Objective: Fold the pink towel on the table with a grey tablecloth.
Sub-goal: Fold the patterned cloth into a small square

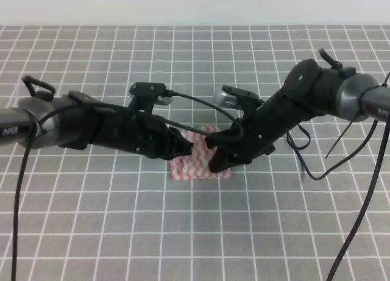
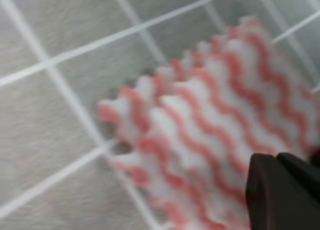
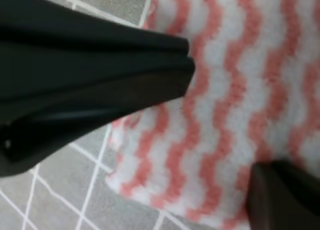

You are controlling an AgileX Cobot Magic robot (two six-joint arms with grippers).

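Both claws, left (image 1: 186, 148) and right (image 1: 214, 156), crowd the pink towel (image 1: 198, 169); grip unclear.

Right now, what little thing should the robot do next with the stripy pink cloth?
Probably draw both grippers away from the pink towel. The left gripper and right gripper sit low at its edges, and the right one's fingers straddle the cloth, which looks folded over, in layers.

The pink towel (image 1: 201, 165) lies near the middle of the table (image 1: 122, 232), a small thin cloth with pink and white wavy stripes and jagged, zigzag-cut edges. Much of it is hidden in the high view. The table wears a grey cloth ruled with thin white lines into small squares.
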